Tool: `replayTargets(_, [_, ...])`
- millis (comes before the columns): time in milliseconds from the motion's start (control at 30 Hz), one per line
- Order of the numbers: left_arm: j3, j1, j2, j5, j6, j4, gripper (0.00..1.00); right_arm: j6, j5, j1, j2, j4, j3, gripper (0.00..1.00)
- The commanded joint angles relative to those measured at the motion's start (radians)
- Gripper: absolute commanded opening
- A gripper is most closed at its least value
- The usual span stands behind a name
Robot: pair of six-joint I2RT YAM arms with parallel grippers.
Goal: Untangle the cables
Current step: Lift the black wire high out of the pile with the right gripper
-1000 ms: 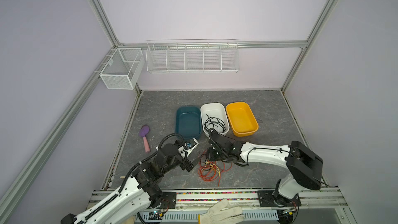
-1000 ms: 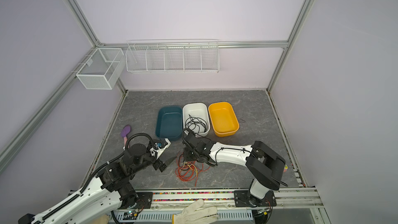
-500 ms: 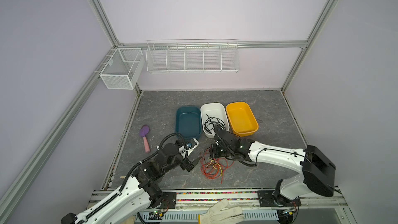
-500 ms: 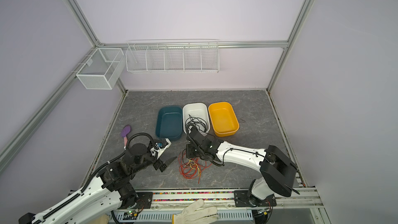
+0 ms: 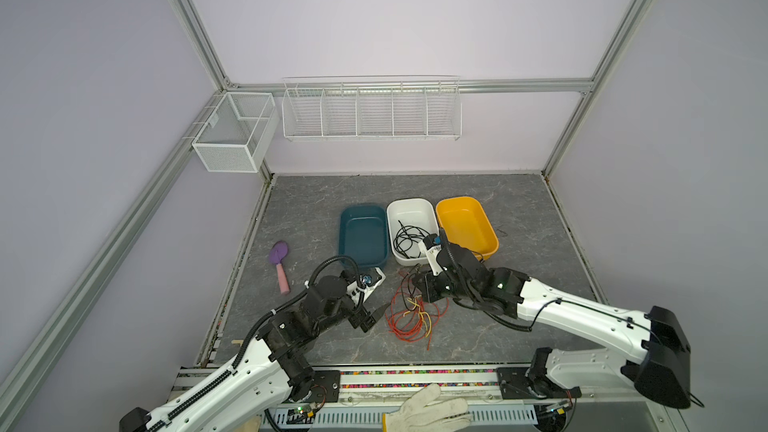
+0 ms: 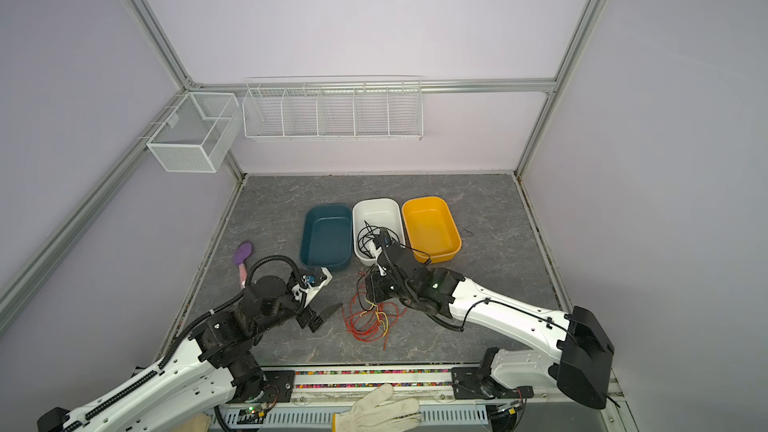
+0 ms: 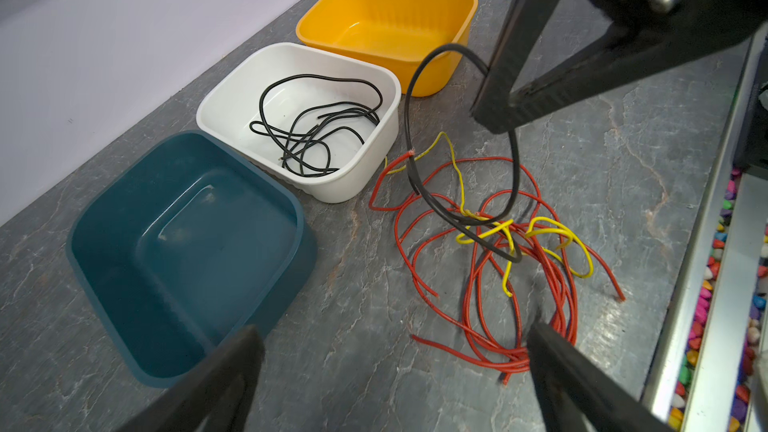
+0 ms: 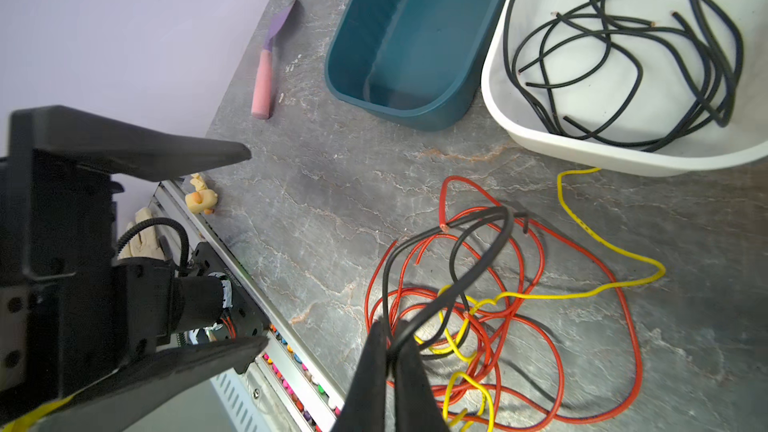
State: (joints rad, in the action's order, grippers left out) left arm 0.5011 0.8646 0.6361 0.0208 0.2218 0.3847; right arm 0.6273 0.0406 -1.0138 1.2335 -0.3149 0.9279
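A grey marbled counter [image 5: 523,209] fills the floor of the cell. Two arms reach in over its front edge: the left arm [image 5: 257,363] angles in toward the middle, and the right arm [image 5: 582,317] stretches to the middle from the opposite side.

On the back wall hangs a long white wire rack [image 5: 371,110], and a mesh basket [image 5: 232,135] is fixed to the side wall next to it. Three bins stand side by side at mid-counter: a teal bin [image 5: 363,238], a white bin [image 5: 409,206] and a yellow bin [image 5: 465,222]. A loose coil of black cables [image 5: 405,238] lies in the white one. A pale work glove [image 5: 424,409] rests on the front rail.

The tangle of red and yellow cables [image 5: 409,317] lies on the counter just in front of the white bin, between the ends of the two arms. The left jaws stand spread wide above and to the side of this heap, grasping nothing. Both of their fingers [image 7: 561,367] are well clear of the red strands.

A spatula [image 5: 279,261] with a purple head and pink handle lies near the counter's left edge, well apart from the cables.

The right jaws are clenched on one black cable [image 8: 486,259] — it arches up above the heap, and its lower part runs down among the red and yellow strands.
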Motion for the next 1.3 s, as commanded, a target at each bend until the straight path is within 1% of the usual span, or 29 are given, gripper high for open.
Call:
replayTargets(0, [-0.010,0.004,0.005,0.017,0.021,-0.020,0.99,-0.073,-0.008,0.007,-0.055,-0.014,0.022,0.07])
replayTargets(133, [-0.010,0.004,0.010,0.019,0.021,-0.022,0.99,-0.112,-0.038,0.007,-0.104,-0.027,0.045,0.07])
replayTargets(467, [-0.010,0.004,0.017,0.020,0.022,-0.023,0.99,-0.176,-0.069,0.007,-0.191,-0.082,0.114,0.07])
replayTargets(833, [-0.010,0.005,0.020,0.020,0.023,-0.026,0.99,-0.230,-0.128,0.005,-0.237,-0.091,0.172,0.07])
replayTargets(1133, [-0.009,0.004,0.022,0.029,0.026,-0.022,1.00,-0.304,-0.168,0.003,-0.264,-0.111,0.241,0.07])
replayTargets(1267, [-0.005,0.005,0.028,0.037,0.030,-0.021,0.99,-0.346,-0.199,0.001,-0.265,-0.130,0.285,0.07])
